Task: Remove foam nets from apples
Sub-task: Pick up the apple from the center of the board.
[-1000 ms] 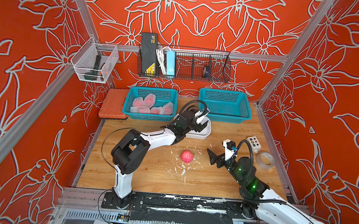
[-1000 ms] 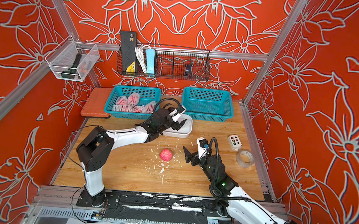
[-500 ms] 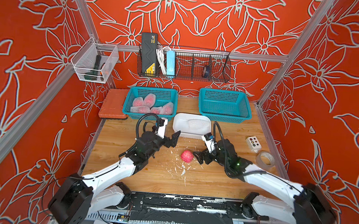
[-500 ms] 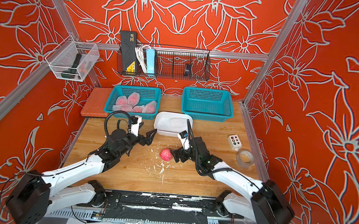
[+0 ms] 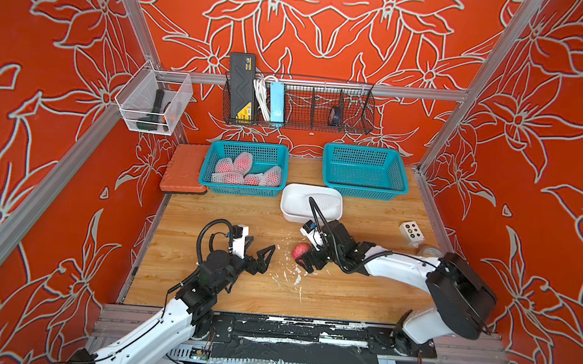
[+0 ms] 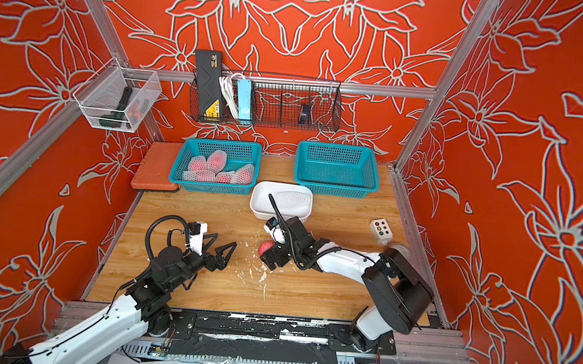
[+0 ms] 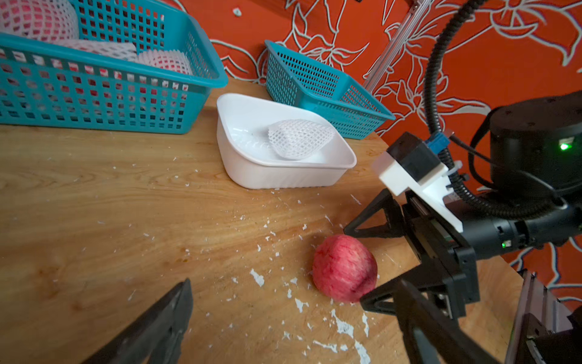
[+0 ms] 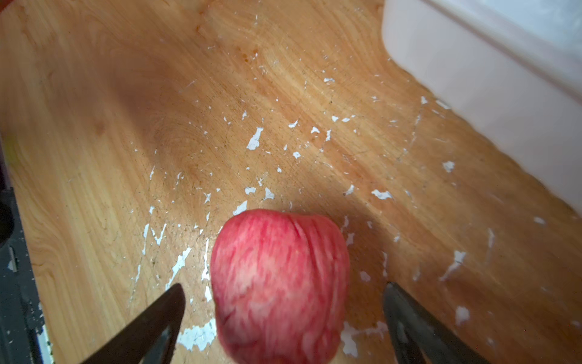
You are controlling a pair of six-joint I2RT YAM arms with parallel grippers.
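On the table point(image 5: 203, 289), bare apple point(image 5: 298, 251) lies between wide-open jaws of right gripper point(image 7: 354, 268), net point(image 5: 324, 203) in white tub point(image 5: 290, 204), left gripper point(image 5: 263, 243) open, empty nearby; stripping done, next likely grip apple, carry to empty basket point(image 5: 364, 191).

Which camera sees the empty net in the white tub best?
The left wrist view: the empty foam net lies close and sharp in the white tub. In both top views the net is small. The right wrist view shows only the tub's wall.

Left claw point(image 5: 262, 243) gaping, right claw point(image 5: 301, 254) spread wide (neither clamped), both low
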